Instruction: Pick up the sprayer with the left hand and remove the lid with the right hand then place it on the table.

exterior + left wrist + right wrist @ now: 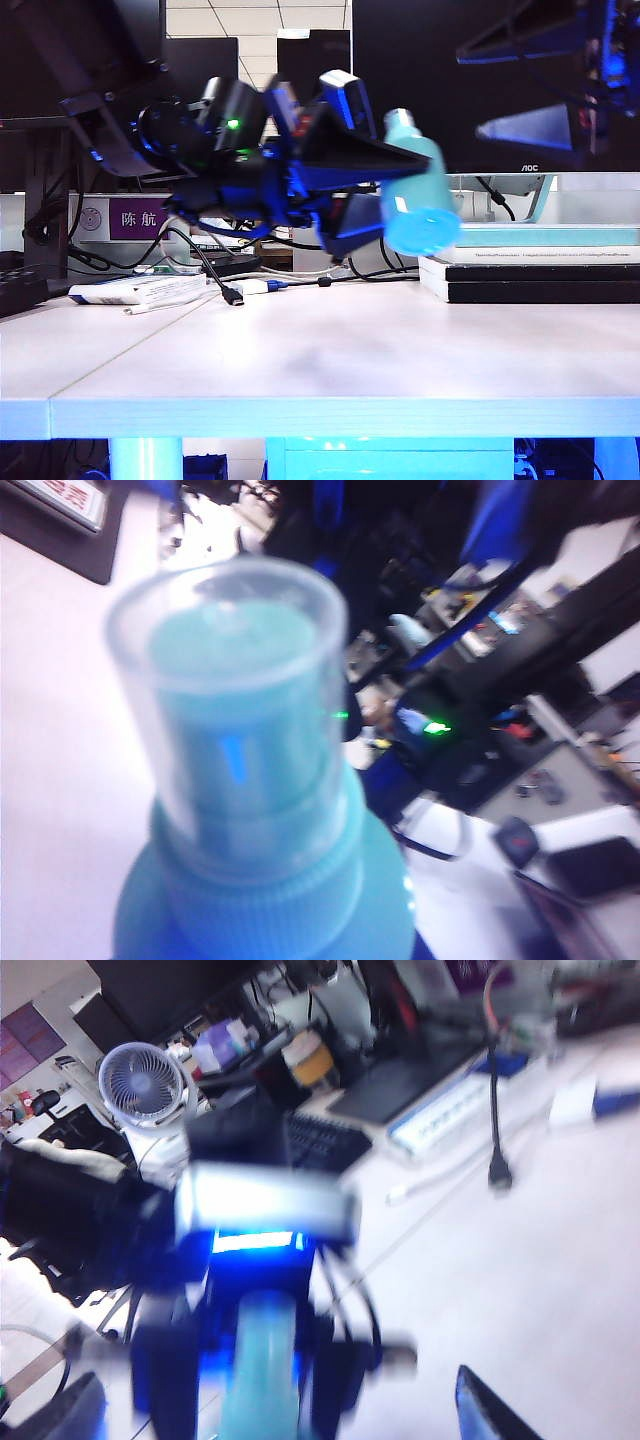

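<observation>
Sprayer [418, 200]: small teal bottle, held clear above the surface [330, 360], tilted with its base toward the exterior camera and its nozzle end toward 11 o'clock; in the exterior view it sits just right of centre. Lid [230, 695]: pale translucent cap, seated over the teal nozzle, filling the left wrist view. Left tool [385, 185]: black wedge fingers pinching the sprayer's body from 9 o'clock, one finger in front of the bottle and one behind; a green light glows on its housing. Right tool [530, 85]: at 1 o'clock in the exterior view, high and apart from the sprayer, fingers spread wide with nothing between them; its wrist view shows the bottle between the left tool's fingers. Books [535, 270]: flat stack on the surface at 3 o'clock. Cable [215, 275]: black, trailing onto the surface at 9 o'clock. Monitor [500, 75]: dark, behind.
</observation>
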Controlling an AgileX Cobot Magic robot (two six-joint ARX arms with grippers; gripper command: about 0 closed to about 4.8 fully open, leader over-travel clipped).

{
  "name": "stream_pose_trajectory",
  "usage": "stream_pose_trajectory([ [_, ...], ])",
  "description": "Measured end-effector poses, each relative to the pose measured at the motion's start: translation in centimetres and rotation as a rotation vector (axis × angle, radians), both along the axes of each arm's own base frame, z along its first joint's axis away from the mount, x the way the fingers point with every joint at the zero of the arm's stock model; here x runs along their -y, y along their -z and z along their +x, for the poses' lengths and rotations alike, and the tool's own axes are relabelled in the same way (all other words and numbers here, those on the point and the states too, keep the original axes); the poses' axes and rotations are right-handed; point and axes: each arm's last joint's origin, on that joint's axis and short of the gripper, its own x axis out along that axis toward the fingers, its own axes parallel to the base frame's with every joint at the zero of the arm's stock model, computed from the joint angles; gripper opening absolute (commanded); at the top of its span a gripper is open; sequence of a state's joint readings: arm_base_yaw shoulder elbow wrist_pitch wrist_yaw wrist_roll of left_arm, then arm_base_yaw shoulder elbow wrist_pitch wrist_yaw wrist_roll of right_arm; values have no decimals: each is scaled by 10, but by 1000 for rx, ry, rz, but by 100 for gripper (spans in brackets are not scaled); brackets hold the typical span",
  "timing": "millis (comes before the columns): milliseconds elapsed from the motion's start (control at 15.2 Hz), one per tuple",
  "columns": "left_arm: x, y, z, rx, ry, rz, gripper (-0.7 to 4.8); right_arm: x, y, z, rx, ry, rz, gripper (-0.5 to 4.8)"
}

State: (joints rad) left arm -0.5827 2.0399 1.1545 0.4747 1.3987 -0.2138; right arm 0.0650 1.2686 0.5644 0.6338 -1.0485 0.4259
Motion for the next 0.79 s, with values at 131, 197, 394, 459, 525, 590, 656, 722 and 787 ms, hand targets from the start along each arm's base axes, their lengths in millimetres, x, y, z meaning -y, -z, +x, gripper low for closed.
stream_pose_trajectory([
  [131,10,2,-5,37,-64,33,89,0,-3,7,6,0,0,479],
  [197,10,3,-4,41,-88,46,89,3,-4,9,11,-3,-1,479],
  [394,2,-1,-2,34,-148,85,89,7,1,12,-13,-9,-10,479],
  [459,2,-6,-2,46,-145,76,89,6,2,12,-15,-17,-9,479],
  [525,2,-13,-4,57,-123,54,89,6,6,14,-34,-20,-14,479],
  [590,1,-16,-5,51,-97,43,89,6,11,16,-55,-21,-17,479],
  [656,2,-13,-8,8,-58,55,89,6,14,17,-66,-37,-15,479],
  [722,12,-13,-20,-37,63,33,89,4,23,16,-144,-169,10,479],
  [787,13,-13,-21,-41,68,34,89,4,23,15,-151,-173,11,479],
])
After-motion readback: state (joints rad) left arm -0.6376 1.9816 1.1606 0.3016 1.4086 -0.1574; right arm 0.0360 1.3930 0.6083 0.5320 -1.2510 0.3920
